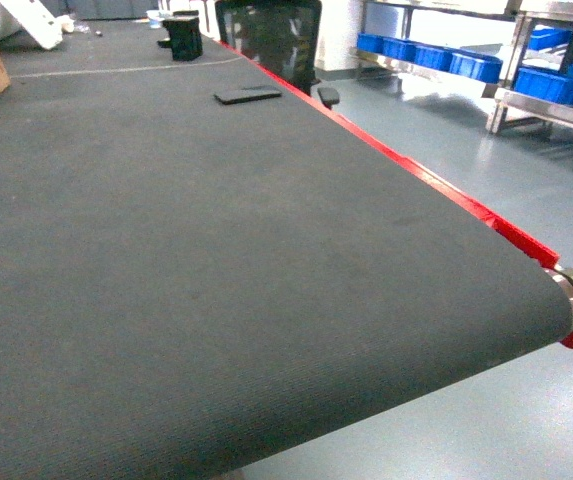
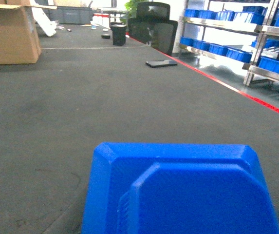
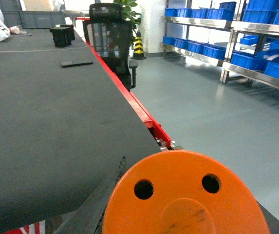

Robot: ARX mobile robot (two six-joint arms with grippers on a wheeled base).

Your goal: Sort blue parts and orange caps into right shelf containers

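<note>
Both arms loaded, shelves well apart
Bright-blue angular plastic part [image 2: 178, 192] and round orange two-holed cap [image 3: 185, 197] fill wrist views; both gripped. Either could drop if jolted in transit.

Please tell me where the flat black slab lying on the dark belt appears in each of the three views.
Head: the slab lies at upper centre, near the belt's red edge.
Left wrist: the slab is upper right of centre, beside the same red edge.
Right wrist: the slab is upper left.
Shared landmark: the black chair just beyond the slab.
</note>
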